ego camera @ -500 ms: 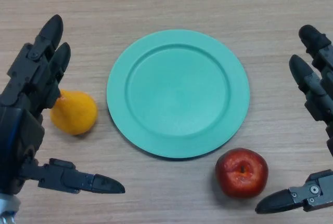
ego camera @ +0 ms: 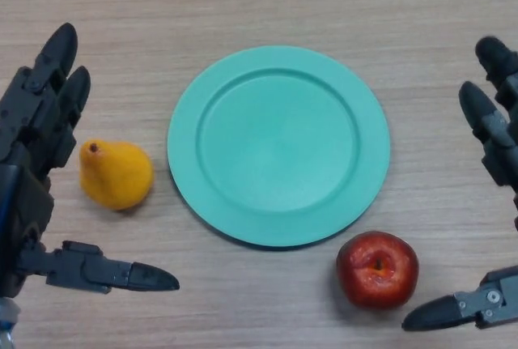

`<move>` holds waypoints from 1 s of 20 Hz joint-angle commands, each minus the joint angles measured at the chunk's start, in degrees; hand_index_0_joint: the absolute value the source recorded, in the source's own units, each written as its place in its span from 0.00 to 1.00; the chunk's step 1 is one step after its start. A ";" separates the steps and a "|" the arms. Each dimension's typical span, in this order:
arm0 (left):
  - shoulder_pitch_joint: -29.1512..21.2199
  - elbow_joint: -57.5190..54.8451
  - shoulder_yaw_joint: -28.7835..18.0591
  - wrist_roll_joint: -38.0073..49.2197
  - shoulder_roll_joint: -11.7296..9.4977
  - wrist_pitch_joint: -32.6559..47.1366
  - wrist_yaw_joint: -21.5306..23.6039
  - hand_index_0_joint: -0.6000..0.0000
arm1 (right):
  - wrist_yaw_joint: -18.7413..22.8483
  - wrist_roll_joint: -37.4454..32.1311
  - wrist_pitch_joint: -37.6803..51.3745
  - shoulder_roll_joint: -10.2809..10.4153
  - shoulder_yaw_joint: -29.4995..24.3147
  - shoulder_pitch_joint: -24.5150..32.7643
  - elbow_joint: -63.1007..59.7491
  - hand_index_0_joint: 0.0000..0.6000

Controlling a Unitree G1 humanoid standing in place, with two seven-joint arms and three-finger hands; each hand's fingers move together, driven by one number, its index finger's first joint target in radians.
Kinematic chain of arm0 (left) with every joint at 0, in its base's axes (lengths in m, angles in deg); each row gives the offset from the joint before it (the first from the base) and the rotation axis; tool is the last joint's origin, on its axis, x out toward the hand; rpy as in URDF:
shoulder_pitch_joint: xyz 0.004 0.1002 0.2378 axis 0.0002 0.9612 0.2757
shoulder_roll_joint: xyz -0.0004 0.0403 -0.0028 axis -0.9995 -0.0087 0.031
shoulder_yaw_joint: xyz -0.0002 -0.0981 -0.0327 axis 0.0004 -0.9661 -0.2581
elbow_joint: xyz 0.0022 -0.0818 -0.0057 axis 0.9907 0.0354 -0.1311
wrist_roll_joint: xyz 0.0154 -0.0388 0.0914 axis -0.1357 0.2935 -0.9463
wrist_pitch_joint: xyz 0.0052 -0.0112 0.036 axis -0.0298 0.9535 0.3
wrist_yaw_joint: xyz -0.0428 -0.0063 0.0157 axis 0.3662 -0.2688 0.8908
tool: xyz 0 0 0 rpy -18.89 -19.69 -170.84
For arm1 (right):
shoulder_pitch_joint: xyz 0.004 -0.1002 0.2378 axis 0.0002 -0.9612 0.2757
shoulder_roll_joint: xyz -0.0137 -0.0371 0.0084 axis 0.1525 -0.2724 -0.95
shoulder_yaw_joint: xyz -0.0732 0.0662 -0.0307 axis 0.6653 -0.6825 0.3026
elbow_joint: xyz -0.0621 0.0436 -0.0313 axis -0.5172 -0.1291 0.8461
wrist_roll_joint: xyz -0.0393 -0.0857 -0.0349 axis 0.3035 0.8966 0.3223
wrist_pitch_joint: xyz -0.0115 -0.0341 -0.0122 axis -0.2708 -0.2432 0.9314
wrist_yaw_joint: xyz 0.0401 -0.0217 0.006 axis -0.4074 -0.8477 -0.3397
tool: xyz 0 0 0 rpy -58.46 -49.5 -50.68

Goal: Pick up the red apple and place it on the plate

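Leftmost, the left hand (ego camera: pixel 32 163) comes in along the edge of the view with its fingers straight and spread and its thumb stretched out low toward the middle, holding nothing. Just beside its fingers lies a yellow pear (ego camera: pixel 116 174), stem end pointing up and left, resting on the wooden table (ego camera: pixel 259 1) and clear of the plate's rim. The green plate (ego camera: pixel 279 146) fills the centre and is bare. Below and to the right of it sits the red apple (ego camera: pixel 377 270), stem dimple facing up, close to the plate's lower right rim but not touching it. At the far right, the right hand (ego camera: pixel 494 171) is likewise spread wide, fingers up along the edge and thumb tip low, just beside the apple's right flank, with nothing in its grasp.

By my reading, the coming move turns on this: the apple lies to the inside of the right hand, just beyond its thumb tip, so that hand is plainly the nearer one; the left hand is well apart, across the plate. The apple is round, so no long axis matters for the grasp
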 commanded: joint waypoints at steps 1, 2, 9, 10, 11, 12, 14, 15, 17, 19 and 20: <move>-1.14 0.04 -3.60 1.56 -1.51 10.42 -0.80 1.00 | 1.25 4.86 14.07 -0.41 0.32 -2.23 -1.86 0.00; -1.22 1.65 -3.68 1.86 -1.45 11.60 -0.83 1.00 | 2.41 6.80 16.23 -0.41 1.40 -3.07 -4.53 0.00; -0.59 4.40 -1.21 -0.51 -1.37 14.49 1.05 1.00 | 10.54 18.74 24.98 -1.29 8.97 -4.07 -19.37 0.00; -0.70 4.23 -1.14 -0.52 -1.49 14.30 1.11 1.00 | 11.90 20.46 24.62 -1.48 10.39 -3.94 -20.84 0.00; -0.62 4.18 -1.24 -0.39 -1.56 14.32 0.99 1.00 | 13.59 21.53 25.07 -1.88 11.45 -3.64 -22.78 0.00; -0.44 4.14 -1.51 -0.06 -1.56 14.35 0.77 1.00 | 15.23 22.74 25.39 -2.09 12.36 -3.18 -24.74 0.00; -0.29 4.15 -1.85 0.22 -1.49 14.31 0.48 1.00 | 18.73 23.95 24.75 -2.06 13.08 -1.72 -27.39 0.00; -0.31 4.18 -2.07 0.41 -1.45 14.48 0.44 1.00 | 21.24 24.50 24.53 -1.74 13.17 -0.83 -29.03 0.00; -0.29 4.24 -2.10 0.44 -1.42 14.62 0.41 1.00 | 21.99 23.90 24.29 -1.63 13.20 -0.52 -29.42 0.42; -0.41 4.41 -2.11 0.56 -1.42 14.75 0.47 1.00 | 23.36 21.27 23.69 -1.39 13.19 0.49 -29.99 0.83; -0.47 4.33 -2.06 0.67 -1.44 14.61 0.52 1.00 | 23.95 21.45 23.52 -1.63 13.09 1.33 -30.65 0.99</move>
